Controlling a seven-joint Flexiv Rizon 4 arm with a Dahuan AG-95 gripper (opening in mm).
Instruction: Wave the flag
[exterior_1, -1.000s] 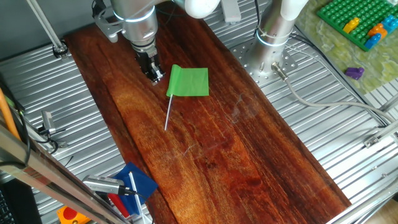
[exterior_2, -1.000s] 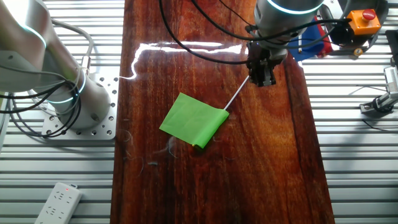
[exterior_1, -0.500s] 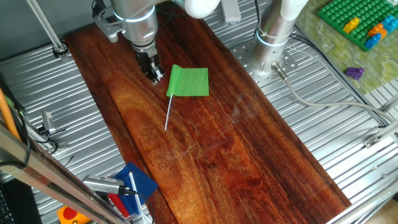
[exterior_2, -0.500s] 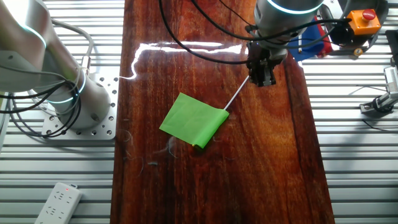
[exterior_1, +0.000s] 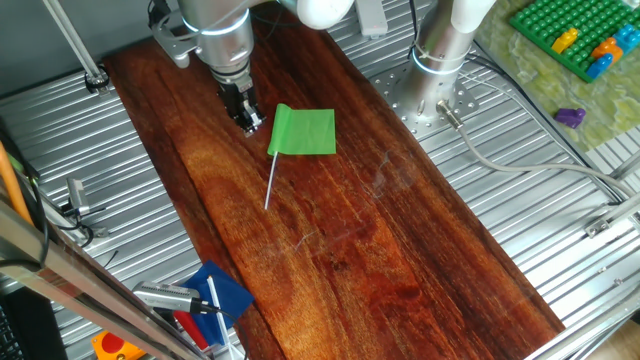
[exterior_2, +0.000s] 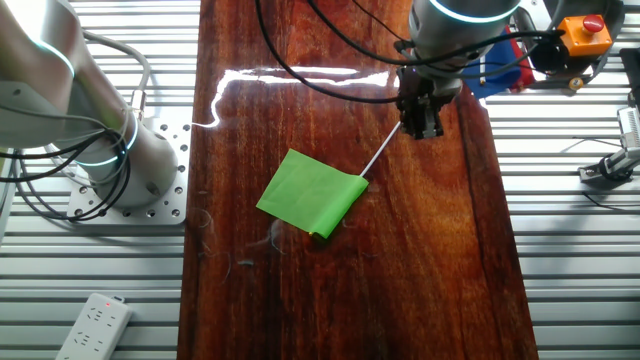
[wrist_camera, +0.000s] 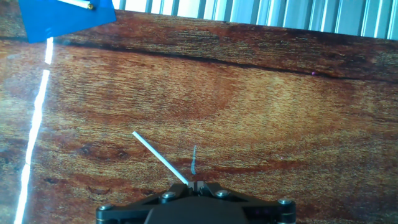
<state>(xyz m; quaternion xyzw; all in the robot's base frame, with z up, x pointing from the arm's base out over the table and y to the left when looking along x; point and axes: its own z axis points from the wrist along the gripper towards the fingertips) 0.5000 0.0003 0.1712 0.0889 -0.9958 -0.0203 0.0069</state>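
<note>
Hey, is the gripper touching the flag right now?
Apart. One fixed view shows bare table between the gripper and the flag; its stick lies clear of the jaws.

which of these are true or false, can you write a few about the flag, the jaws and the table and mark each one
1. The flag lies flat on the wooden table. True.
2. The flag's cloth is red. False: it is bright green, on a thin white stick.
3. The gripper has its jaws clamped on the stick. False: the jaws are shut on nothing, and the one fixed view shows the whole flag lying apart from them.
4. A green building-block plate sits off the wood at a far corner. True.
5. The flag stands upright. False: both cloth and stick rest on the wood.
</note>
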